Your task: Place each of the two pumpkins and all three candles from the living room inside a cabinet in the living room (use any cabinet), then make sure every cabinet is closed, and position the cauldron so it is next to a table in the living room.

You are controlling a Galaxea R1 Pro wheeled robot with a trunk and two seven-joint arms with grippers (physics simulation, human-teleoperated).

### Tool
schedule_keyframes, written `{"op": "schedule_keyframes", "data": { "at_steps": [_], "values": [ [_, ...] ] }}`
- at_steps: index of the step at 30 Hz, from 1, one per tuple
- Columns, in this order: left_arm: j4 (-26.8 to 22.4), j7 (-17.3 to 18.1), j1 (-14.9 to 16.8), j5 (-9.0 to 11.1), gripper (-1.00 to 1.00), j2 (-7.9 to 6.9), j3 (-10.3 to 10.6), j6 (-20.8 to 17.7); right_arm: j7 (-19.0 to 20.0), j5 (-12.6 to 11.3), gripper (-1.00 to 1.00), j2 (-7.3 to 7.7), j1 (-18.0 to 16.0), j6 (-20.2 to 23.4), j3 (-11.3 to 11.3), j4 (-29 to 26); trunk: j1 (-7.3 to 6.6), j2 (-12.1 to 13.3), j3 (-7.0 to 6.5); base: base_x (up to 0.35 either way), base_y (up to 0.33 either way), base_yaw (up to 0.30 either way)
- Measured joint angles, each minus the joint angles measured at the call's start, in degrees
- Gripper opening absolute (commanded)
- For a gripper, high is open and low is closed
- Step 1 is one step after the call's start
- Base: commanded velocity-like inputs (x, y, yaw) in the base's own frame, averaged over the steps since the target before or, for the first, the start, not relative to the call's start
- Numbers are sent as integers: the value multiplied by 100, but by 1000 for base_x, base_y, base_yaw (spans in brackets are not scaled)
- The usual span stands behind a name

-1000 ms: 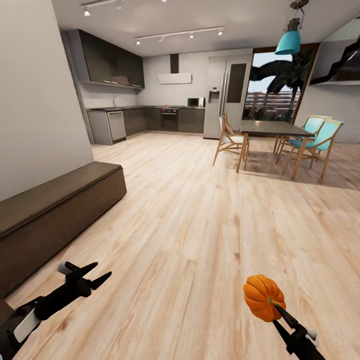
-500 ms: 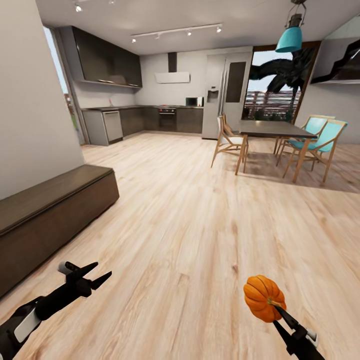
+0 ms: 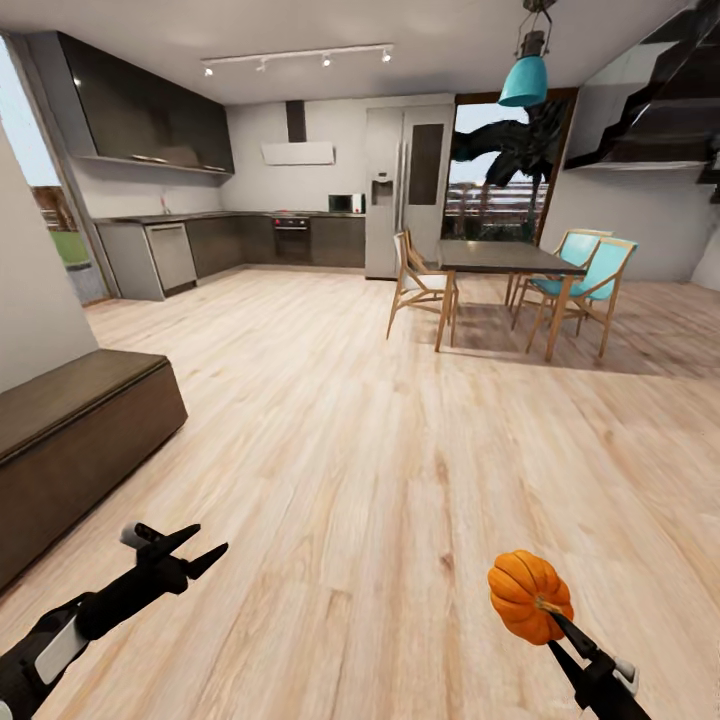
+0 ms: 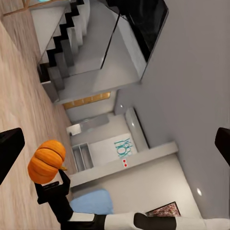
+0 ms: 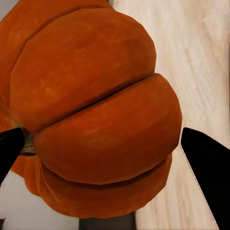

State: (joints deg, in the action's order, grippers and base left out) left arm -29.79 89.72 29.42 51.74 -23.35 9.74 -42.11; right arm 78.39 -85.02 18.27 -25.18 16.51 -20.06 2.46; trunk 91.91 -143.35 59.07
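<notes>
A: What differs from half a second ago?

B: The whole head view has slid sideways, so the camera has turned. The low dark-brown cabinet (image 3: 80, 440) now sits closer to the left edge, a bright doorway has opened up beyond the grey wall, and the dining table (image 3: 495, 262) with its turquoise chairs (image 3: 590, 280) lies nearer the middle. Both arms keep the same place in the picture.

A: And the pumpkin?

B: The pumpkin (image 3: 528, 596) is clamped in the right gripper (image 3: 545, 608), sitting at the fingertips and held above the pale wood floor (image 3: 400, 450). In the right wrist view the pumpkin (image 5: 93, 112) shows as bright orange with deep ribs, bulging between the two black fingers (image 5: 206, 167). A little dark stem pokes out beside one fingertip.

A: The left gripper?

B: The left gripper (image 3: 190, 548) has its fingers spread apart with nothing between them. The cabinet is off to its left and ahead, well apart from it. From the left wrist view the pumpkin (image 4: 47, 161) shows across the gap, perched on the right gripper (image 4: 55, 184).
</notes>
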Motion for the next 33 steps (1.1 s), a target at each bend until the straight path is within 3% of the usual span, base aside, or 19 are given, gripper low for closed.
{"op": "schedule_keyframes", "data": {
  "at_steps": [33],
  "values": [
    [-7, 0, 0, 1, 100, 47, 44, 0, -68, 0, -100, -4, 60, -18, -6, 0, 0, 0, -23, 344, 0, -288]
  ]
}}
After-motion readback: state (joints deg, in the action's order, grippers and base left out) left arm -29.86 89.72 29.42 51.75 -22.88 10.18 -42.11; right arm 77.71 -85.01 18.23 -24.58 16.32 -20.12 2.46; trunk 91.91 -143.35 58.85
